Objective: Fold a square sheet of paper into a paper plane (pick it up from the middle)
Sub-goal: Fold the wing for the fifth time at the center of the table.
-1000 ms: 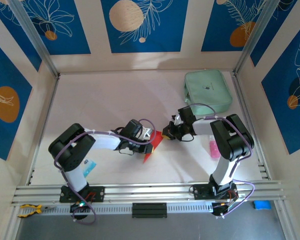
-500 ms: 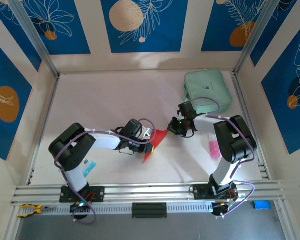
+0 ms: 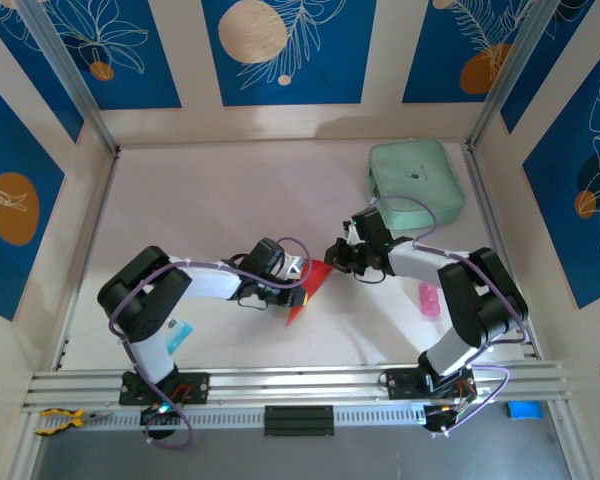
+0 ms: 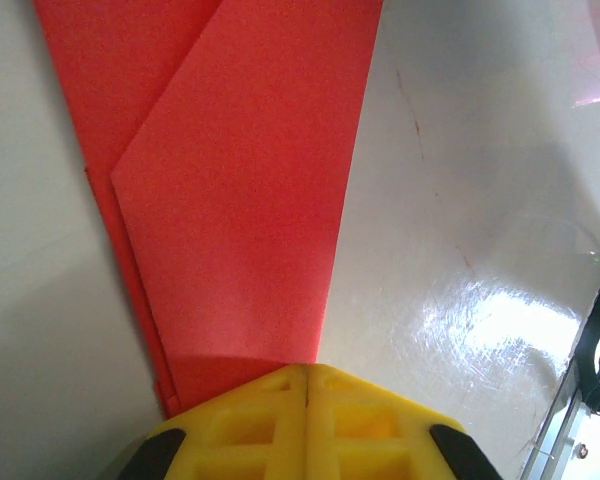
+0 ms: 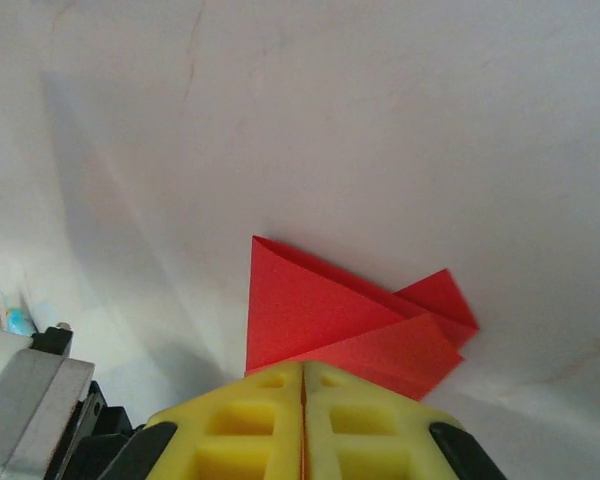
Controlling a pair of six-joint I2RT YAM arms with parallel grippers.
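Folding looks roughly halfway: red sheet (image 4: 240,200) creased into flaps, wings undone; left gripper (image 4: 307,372), right gripper (image 5: 302,368) both closed.

No writing, labels or numbers can be read anywhere.

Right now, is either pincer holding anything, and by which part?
The red paper looks pinched. The left pincer is shut on the edge of the folded red paper; the right pincer has nothing between its jaws.
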